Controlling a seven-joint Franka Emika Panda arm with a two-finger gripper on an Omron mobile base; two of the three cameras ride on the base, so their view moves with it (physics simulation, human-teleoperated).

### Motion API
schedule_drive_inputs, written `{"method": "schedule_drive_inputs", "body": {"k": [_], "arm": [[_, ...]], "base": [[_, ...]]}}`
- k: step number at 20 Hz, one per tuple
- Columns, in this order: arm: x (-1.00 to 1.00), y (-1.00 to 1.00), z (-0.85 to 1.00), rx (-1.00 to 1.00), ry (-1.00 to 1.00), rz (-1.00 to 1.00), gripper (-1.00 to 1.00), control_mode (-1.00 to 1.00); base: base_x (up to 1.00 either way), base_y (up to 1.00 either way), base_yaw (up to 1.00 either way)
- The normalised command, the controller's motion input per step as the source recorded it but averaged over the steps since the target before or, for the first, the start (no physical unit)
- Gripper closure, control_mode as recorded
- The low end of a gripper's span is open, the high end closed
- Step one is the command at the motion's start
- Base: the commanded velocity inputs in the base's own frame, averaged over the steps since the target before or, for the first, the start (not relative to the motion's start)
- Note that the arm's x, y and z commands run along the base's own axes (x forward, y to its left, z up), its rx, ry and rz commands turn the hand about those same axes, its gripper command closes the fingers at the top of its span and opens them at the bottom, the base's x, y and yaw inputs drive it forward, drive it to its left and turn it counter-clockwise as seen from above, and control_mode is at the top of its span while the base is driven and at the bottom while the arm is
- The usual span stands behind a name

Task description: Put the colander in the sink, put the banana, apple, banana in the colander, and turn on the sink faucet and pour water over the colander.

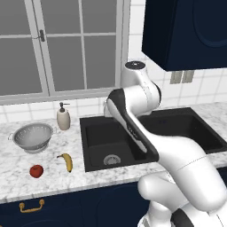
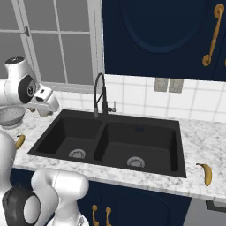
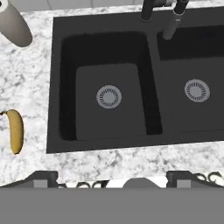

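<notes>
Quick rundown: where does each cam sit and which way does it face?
Left base view: behind-left of the arm, facing the sink, colander, apple, one banana.
Right base view: behind-right, facing the faucet and both basins; arm at left.
Hand view: on the hand, looking down on the sink; open gripper at bottom.
All three share the sink.

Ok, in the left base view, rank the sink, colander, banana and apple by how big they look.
1. The sink, by far the largest.
2. The colander.
3. The banana.
4. The apple: a little smaller than the banana, though they look close.
</notes>
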Motion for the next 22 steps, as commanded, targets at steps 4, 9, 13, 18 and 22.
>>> {"method": "schedule_drive_inputs", "body": {"k": [4, 9, 13, 18, 22], "arm": [[0.22, 0.79, -0.26, 0.02, 0.0, -0.22, -1.0, -1.0], [0.28, 0.64, -0.23, 0.05, 0.02, -0.22, -1.0, -1.0], [0.55, 0.55, -0.17, 0.13, 0.3, -0.27, -1.0, -1.0], [0.38, 0.53, -0.18, 0.1, 0.24, -0.24, -1.0, -1.0], [0.23, 0.59, -0.24, 0.09, 0.03, -0.22, -1.0, -1.0]], "base": [[0.0, 0.0, 0.0], [0.0, 0.0, 0.0], [0.0, 0.0, 0.0], [0.0, 0.0, 0.0], [0.0, 0.0, 0.0]]}}
